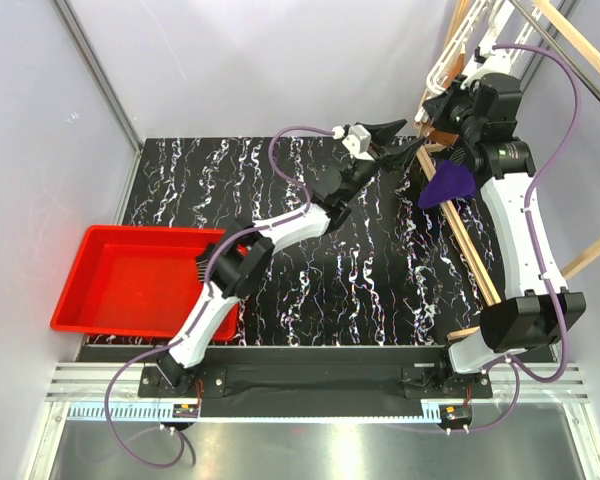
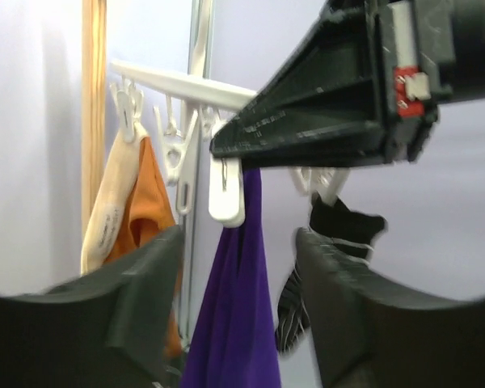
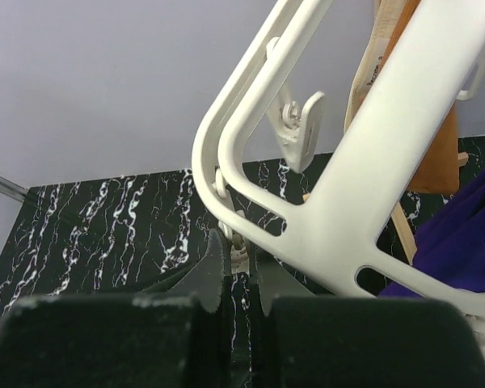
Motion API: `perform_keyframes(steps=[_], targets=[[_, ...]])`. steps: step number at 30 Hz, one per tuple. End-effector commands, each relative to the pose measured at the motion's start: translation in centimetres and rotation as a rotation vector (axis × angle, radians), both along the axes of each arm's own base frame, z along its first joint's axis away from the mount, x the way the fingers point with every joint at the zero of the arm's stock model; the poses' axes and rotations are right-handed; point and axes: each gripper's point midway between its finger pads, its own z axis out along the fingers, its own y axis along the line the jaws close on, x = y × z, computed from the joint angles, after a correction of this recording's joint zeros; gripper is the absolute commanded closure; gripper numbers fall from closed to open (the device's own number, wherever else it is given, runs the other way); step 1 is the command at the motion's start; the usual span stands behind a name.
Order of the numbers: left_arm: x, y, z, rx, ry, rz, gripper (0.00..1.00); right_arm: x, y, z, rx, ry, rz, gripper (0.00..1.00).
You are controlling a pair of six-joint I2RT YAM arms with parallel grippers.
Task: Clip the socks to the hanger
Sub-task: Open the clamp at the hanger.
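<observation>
Under the hanger (image 2: 186, 81), the sock (image 2: 339, 230) hangs long-axis vertical just beyond the spread left gripper (image 2: 238, 259), off-centre of its gap, while the right gripper (image 3: 236, 271) pinches a clip (image 3: 236, 246).

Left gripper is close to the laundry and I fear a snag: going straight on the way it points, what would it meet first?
Most likely the right gripper's fingertips and the clip they pinch, in front of the purple cloth, which hangs from the hanger centred between the left gripper's open fingers. The striped sock hangs just right of that line. Depth is unclear.
</observation>
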Motion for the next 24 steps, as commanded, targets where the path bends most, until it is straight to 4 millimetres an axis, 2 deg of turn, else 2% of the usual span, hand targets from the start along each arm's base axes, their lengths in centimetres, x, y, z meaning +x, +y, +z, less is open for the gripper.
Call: perform_keyframes(steps=[1,2,3,5,6,7,8,9,10,11,12,13,15,16,18,19,20,22,24], targets=[[-2.9,4.0,6.1,-0.095,-0.099,0.037,0.33,0.4,-0.3,1.4,-0.008,-0.044,-0.024,1.0],[-3.4,4.4,6.3,-0.084,-0.101,0.035,0.32,0.6,-0.2,1.3,-0.008,-0.039,-0.019,1.0],[-4.2,5.6,7.8,-0.083,-0.121,0.048,0.32,0.6,-0.3,1.2,-0.007,-0.028,-0.02,1.0],[-4.2,6.5,5.2,-0.008,-0.043,0.069,0.31,0.6,-0.2,1.1,-0.015,-0.022,-0.015,1.0],[-6.0,8.6,8.1,-0.03,-0.06,0.083,0.31,0.7,-0.3,0.9,-0.017,-0.017,-0.017,1.0],[-6.4,9.6,7.9,-0.024,-0.023,0.095,0.31,0.7,-0.1,0.8,-0.018,-0.016,-0.009,1.0],[-5.7,10.1,2.9,0.044,0.13,0.114,0.32,0.9,-0.1,0.5,-0.023,-0.008,-0.008,1.0],[-6.4,11.4,2.8,0.047,0.177,0.124,0.32,0.9,-0.2,0.5,-0.026,-0.005,-0.01,1.0],[-7.8,13.7,4.3,0.026,0.205,0.148,0.35,1.0,-0.4,0.5,-0.03,-0.005,-0.022,1.0],[-7.7,14.8,-0.1,0.11,0.342,0.193,0.36,0.8,-0.5,0.4,-0.04,0.0,-0.024,1.0],[-8.2,16.0,-1.2,0.142,0.392,0.218,0.38,0.8,-0.6,0.6,-0.043,-0.004,-0.026,1.0],[-9.3,18.2,-1.6,0.191,0.469,0.266,0.4,0.7,-0.7,0.7,-0.046,-0.009,-0.03,1.0],[-10.4,20.6,-5.2,0.277,0.598,0.326,0.41,0.6,-0.8,0.8,-0.046,-0.015,-0.032,1.0],[-11.8,23.0,-6.2,0.335,0.663,0.377,0.4,0.6,-0.7,0.5,-0.043,-0.008,-0.028,1.0],[-13.0,25.8,-8.2,0.406,0.748,0.449,0.4,0.6,-0.6,0.1,-0.041,0.004,-0.022,1.0],[-14.0,28.3,-10.8,0.503,0.841,0.537,0.39,0.7,-0.5,-0.1,-0.041,0.01,-0.017,1.0],[-15.1,30.3,-10.0,0.471,0.876,0.569,0.36,0.7,-0.5,-0.5,-0.038,0.017,-0.016,1.0],[-17.1,33.7,-11.3,0.546,0.972,0.654,0.33,0.5,-0.3,-0.6,-0.028,0.016,-0.004,1.0],[-19.0,36.0,-10.6,0.507,1.036,0.671,0.28,0.5,0.0,-1.0,-0.02,0.025,0.009,1.0]])
